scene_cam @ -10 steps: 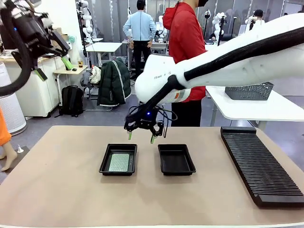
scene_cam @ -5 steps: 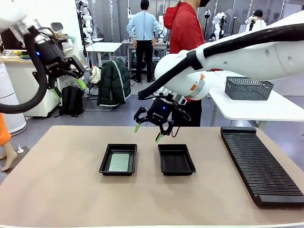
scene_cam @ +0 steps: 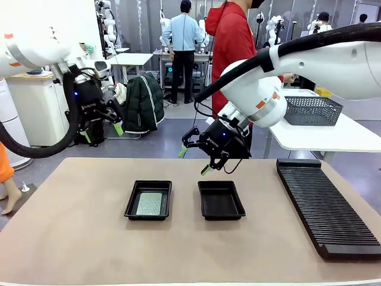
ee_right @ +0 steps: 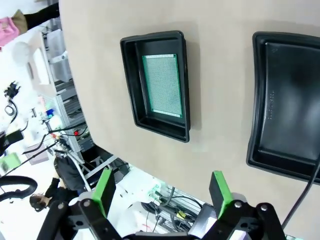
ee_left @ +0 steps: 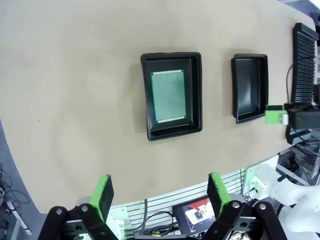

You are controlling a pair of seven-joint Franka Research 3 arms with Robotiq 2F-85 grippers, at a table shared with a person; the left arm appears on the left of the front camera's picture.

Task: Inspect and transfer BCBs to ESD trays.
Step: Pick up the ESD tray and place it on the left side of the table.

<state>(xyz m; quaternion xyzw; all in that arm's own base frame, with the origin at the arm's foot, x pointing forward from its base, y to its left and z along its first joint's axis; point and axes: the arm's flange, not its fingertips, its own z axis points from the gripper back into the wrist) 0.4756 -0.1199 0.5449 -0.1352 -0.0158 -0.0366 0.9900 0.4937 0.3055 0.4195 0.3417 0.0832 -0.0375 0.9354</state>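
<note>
Two black ESD trays lie side by side mid-table. The left tray [scene_cam: 147, 217] [ee_left: 146, 95] [ee_right: 129, 80] holds one green BCB [scene_cam: 149, 204] [ee_left: 168, 96] [ee_right: 162, 85] lying flat on its floor. The right tray [scene_cam: 220, 201] [ee_left: 249, 87] [ee_right: 290, 100] is empty. My right gripper [scene_cam: 194, 161] [ee_right: 162, 190] hangs open in the air just beyond the right tray's far left corner, holding nothing. Open as well, my left gripper [scene_cam: 102, 132] [ee_left: 160, 192] is raised beyond the table's far left edge, well away from both trays.
A long black ribbed rack [scene_cam: 324, 205] [ee_left: 305, 65] lies along the table's right side. A grey mesh basket [scene_cam: 312, 110] sits on a white table behind it. A person in a red top [scene_cam: 232, 42] stands at the far side.
My right gripper has risen and moved right, from between the trays' far edges to beyond the right tray. My left arm has come down and toward the middle from the upper left.
</note>
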